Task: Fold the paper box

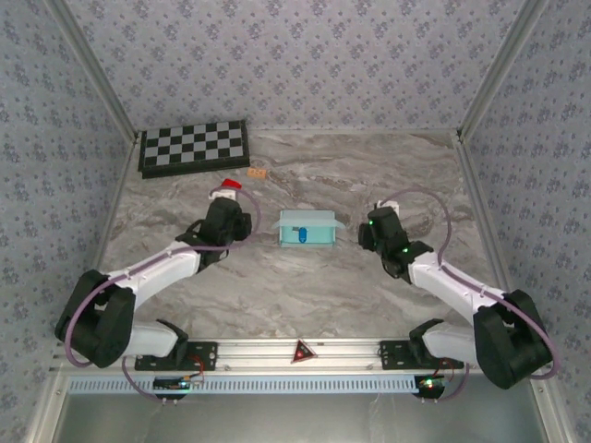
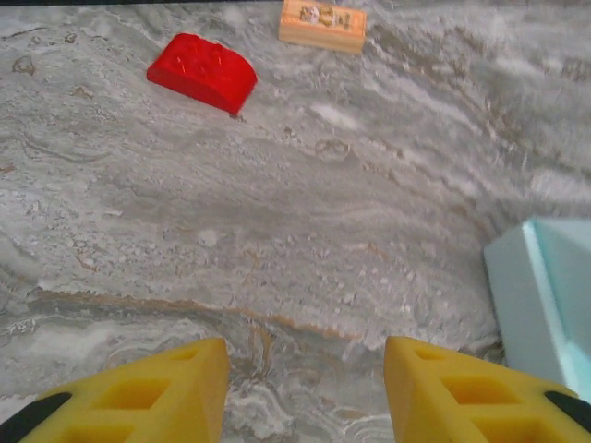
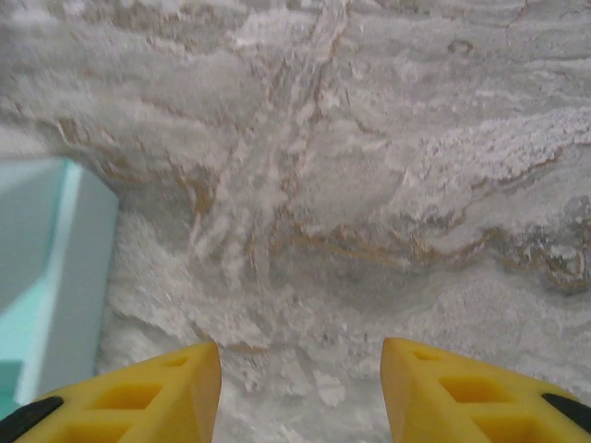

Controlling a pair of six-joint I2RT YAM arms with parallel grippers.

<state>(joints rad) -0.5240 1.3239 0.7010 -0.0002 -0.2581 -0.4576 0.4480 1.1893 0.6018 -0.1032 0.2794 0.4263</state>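
Note:
The paper box (image 1: 307, 229) is pale cyan card, partly folded into a small open rectangular box on the marble table, with a blue item inside it. My left gripper (image 1: 227, 214) hovers to its left, apart from it. My right gripper (image 1: 378, 227) hovers to its right, also apart. In the left wrist view the yellow fingers (image 2: 157, 397) stand apart over bare marble, and the box's corner (image 2: 545, 295) shows at the right edge. In the right wrist view the yellow fingers (image 3: 462, 397) are spread with nothing between them, and the box's side (image 3: 55, 268) lies at the left.
A black-and-white checkerboard (image 1: 193, 148) lies at the back left. A small red block (image 2: 203, 72) and a small tan wooden tile (image 2: 322, 24) sit on the table (image 1: 369, 295) beyond my left gripper. Patterned walls close in three sides.

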